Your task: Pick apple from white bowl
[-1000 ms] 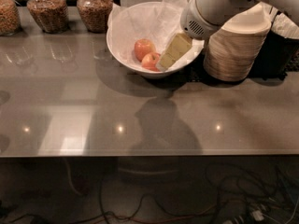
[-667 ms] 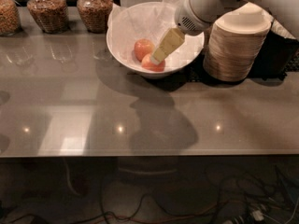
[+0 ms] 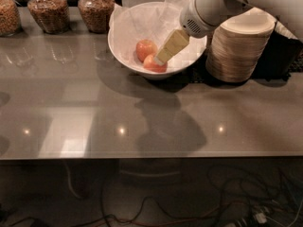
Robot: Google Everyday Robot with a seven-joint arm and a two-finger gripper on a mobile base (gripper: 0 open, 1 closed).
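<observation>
Pick isn't done yet. The apple (image 3: pixel 150 66) sits in the white bowl (image 3: pixel 124 41), near the front wall, just beside a second apple (image 3: pixel 146 48). The gripper (image 3: pixel 161 58) is inside the bowl, tip right at the apple's top — can't tell if it's clenched or released. I'd say the lift-out is still to come.

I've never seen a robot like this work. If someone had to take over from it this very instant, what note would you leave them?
The gripper is down inside the white bowl, with its tip at the redder apple.
The redder apple sits at the front of the bowl on the paper lining, with a paler apple just behind it.
Done: the arm is at the apple.
Left: secure the grasp and lift the apple clear of the bowl, minding the stacked tan bowls beside it.
</observation>
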